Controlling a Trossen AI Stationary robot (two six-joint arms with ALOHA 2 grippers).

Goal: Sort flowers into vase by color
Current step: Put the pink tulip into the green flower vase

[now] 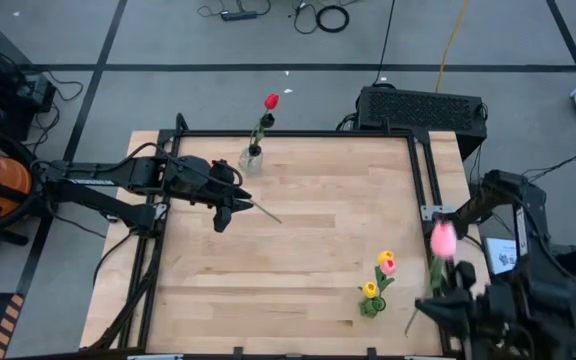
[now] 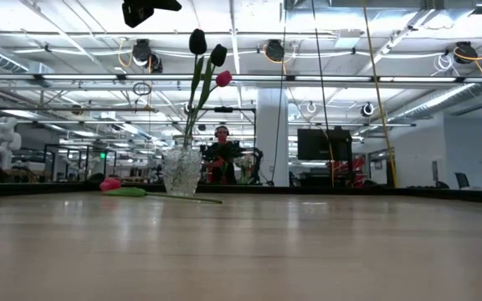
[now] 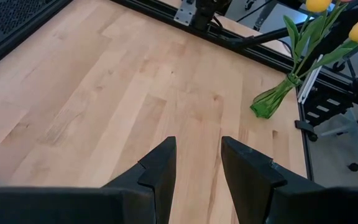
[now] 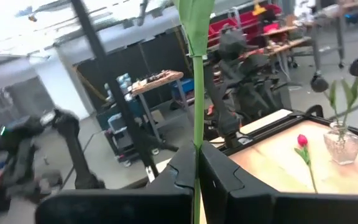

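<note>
Right gripper (image 4: 196, 168) clamps a pink tulip (image 1: 443, 240) off-table; left gripper (image 3: 197, 165) gapes mid-table.

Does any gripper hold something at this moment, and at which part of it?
The right gripper is shut on the thin green stem of a pink artificial tulip, below its head. The left gripper is open and holds nothing.

Vases: two, a clear vase (image 1: 251, 158) and a green vase (image 1: 371, 305).

Flowers: eight.
- Clear vase holds three: two dark flowers (image 2: 197, 40), one red flower (image 1: 271, 101).
- Green vase holds three: two yellow flowers (image 1: 385, 257), one small pink flower (image 1: 389, 267).
- One held pink flower (image 1: 443, 238), in the right gripper (image 4: 197, 165).
- One loose flower (image 2: 110, 184), flat on the desk (image 1: 318, 220).

Grippers: two, counting the left gripper (image 3: 197, 155).

Desks: one.
</note>
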